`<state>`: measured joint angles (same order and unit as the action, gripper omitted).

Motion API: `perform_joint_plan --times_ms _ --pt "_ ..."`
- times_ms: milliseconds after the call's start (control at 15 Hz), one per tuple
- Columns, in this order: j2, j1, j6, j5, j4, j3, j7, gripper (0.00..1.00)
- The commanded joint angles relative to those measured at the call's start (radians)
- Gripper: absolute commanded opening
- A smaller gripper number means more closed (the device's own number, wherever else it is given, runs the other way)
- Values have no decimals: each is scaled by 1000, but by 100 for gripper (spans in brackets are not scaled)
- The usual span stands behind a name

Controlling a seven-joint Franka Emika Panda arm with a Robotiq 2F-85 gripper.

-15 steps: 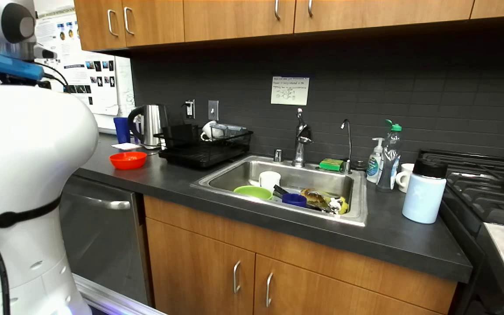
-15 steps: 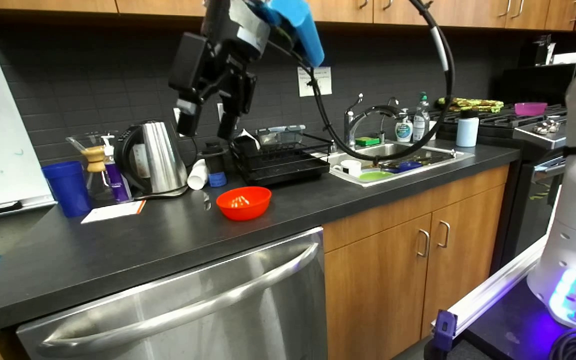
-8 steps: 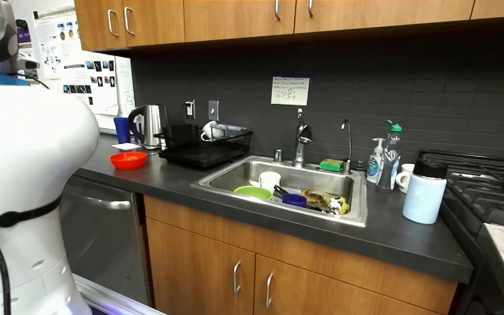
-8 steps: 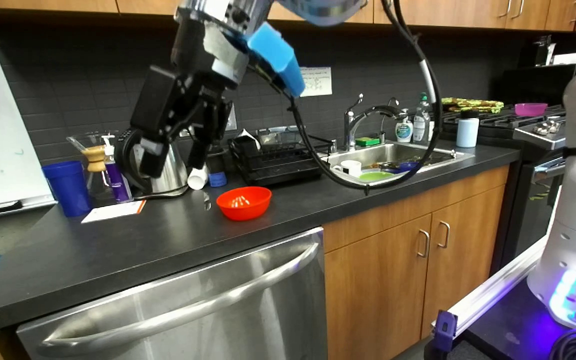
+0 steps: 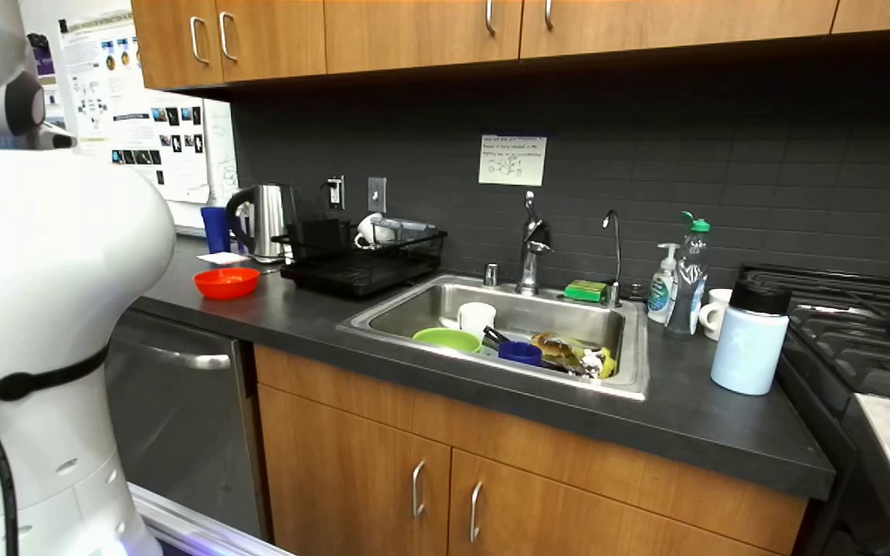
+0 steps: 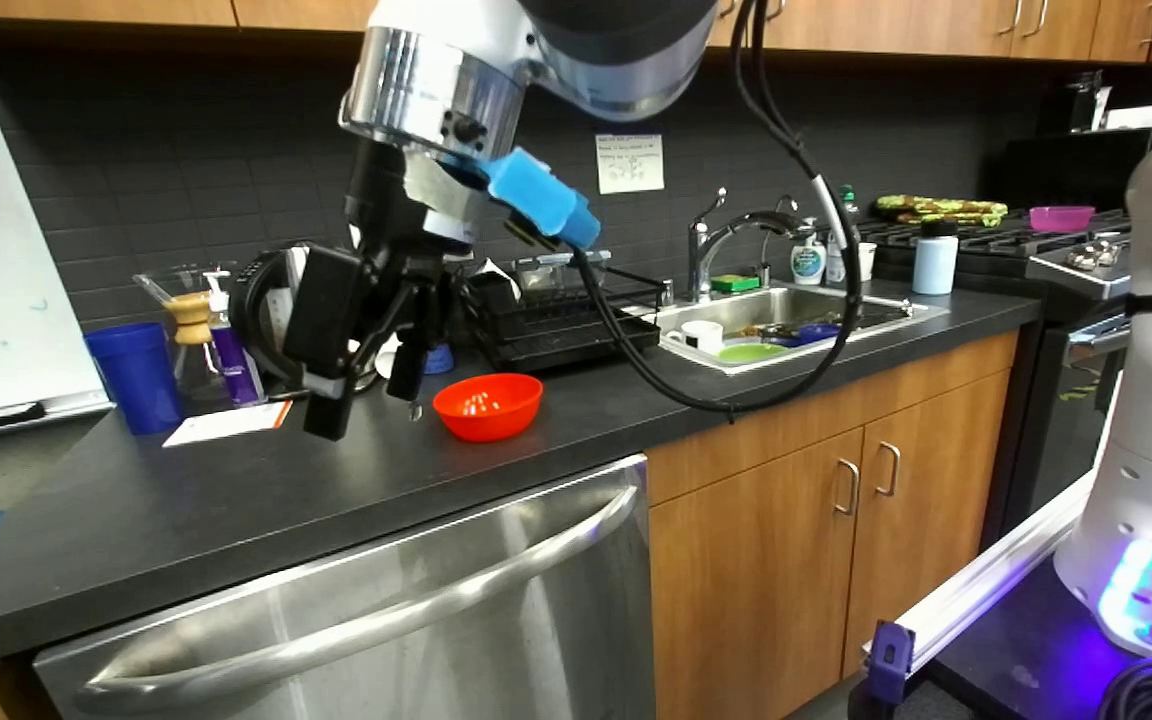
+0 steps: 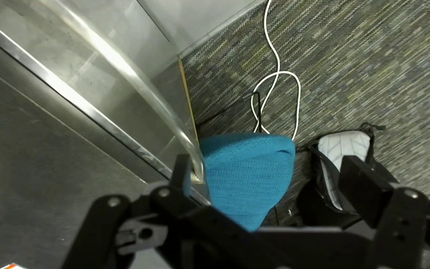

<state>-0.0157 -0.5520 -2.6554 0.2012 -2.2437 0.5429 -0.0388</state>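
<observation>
My gripper (image 6: 366, 398) hangs in front of the kettle in an exterior view, its jaws wide apart and pointing downward. In the wrist view nothing lies between the fingers of the gripper (image 7: 269, 172); beyond them show a blue chair (image 7: 246, 179) and a dark bag with a pale panel (image 7: 343, 145). Nearest on the counter is a red-orange bowl (image 6: 488, 408), just right of the fingertips and apart from them as seen there. The gripper hides much of the steel kettle (image 6: 254, 320). In an exterior view the bowl (image 5: 226, 283) stands left of the dish rack, and the gripper is out of sight.
A blue cup (image 6: 136, 378), a purple pump bottle (image 6: 239, 365) and a white card (image 6: 226, 423) stand or lie left of the gripper. To its right are a black dish rack (image 6: 566, 335) and a sink (image 5: 383, 313) holding dishes. The dishwasher handle (image 7: 125, 67) juts out below the counter.
My gripper has come down from in front of the wall but is still well above the bowl, shifting somewhat left on the way. The jaws have stayed apart. The bowl and other objects have not moved.
</observation>
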Motion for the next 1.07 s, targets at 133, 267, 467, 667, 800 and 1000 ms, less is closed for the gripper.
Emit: perform_joint_plan --times_ms 133,267,467,667,800,1000 --pt "-1 1 6 -2 6 0 -2 100" --pt "-1 1 7 -2 6 0 -2 100" --pt "-1 1 7 -2 6 0 -2 100" --pt "-1 1 8 -2 6 0 -2 100" --pt "-16 5 17 -63 27 -7 -19 100" --pt "-51 10 34 -200 71 -23 -33 100"
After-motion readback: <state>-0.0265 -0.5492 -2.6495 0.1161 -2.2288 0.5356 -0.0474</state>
